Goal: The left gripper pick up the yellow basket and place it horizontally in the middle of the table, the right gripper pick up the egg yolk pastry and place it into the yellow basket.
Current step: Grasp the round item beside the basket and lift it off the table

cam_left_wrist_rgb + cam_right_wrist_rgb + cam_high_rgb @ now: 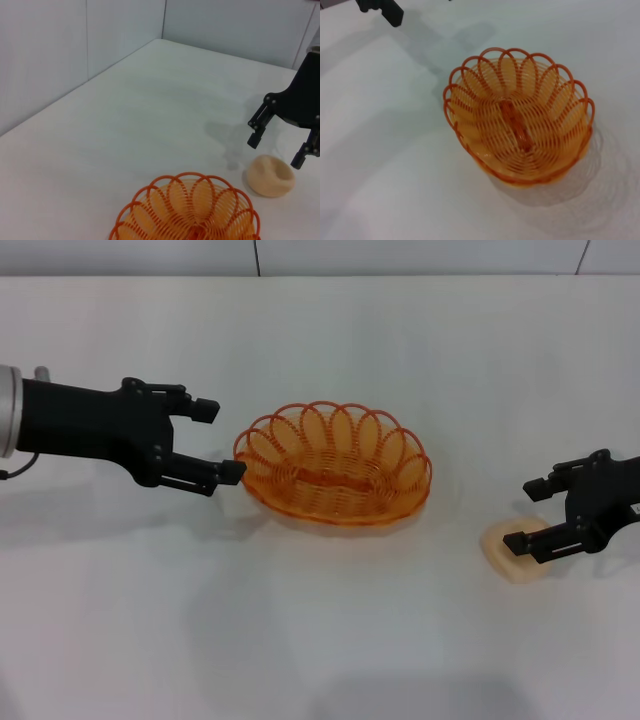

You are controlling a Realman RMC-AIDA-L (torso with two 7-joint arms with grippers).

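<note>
The right claw (532, 512) is at the egg yolk pastry (509, 549), fingers apart, straddling it without gripping. Judged step: grasping the pastry. Next: close, lift, carry to the yellow basket (335, 464), lying mid-table (320, 640), empty. The left claw (220, 440), fingers apart, sits just beside the basket's rim, obstructing nothing.

bare table (330, 640) lies between yellow basket (335, 465) and egg yolk pastry (512, 550).
</note>
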